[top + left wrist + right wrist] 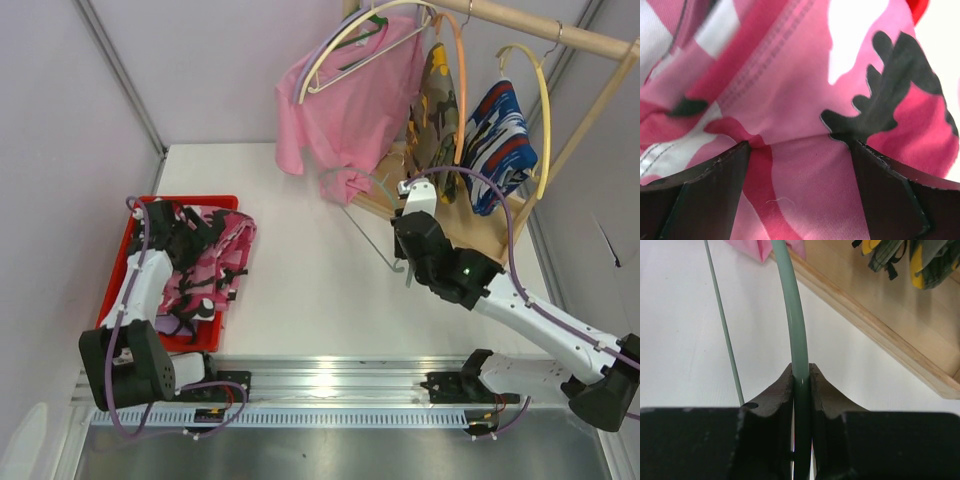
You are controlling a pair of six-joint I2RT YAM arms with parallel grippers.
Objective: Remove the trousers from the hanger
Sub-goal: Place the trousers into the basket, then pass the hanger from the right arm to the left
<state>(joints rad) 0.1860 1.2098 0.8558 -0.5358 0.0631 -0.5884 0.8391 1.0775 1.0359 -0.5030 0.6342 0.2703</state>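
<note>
Left gripper (800,150) gaping over pink-and-black camouflage cloth trousers (790,85) half-hiding red plastic tray (222,202); right gripper (801,377) clenching thin pale-green hanger (790,300), top running off-frame.

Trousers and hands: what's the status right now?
Left hand open over pink camo trousers in red bin. Right hand shut on bare green hanger. Yellow pair, blue pair on rack. Nothing in the way.

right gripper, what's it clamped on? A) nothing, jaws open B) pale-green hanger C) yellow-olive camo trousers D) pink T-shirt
B: in the right wrist view the right gripper is shut on the thin rod of the pale-green hanger, with no cloth between its fingers.
</note>
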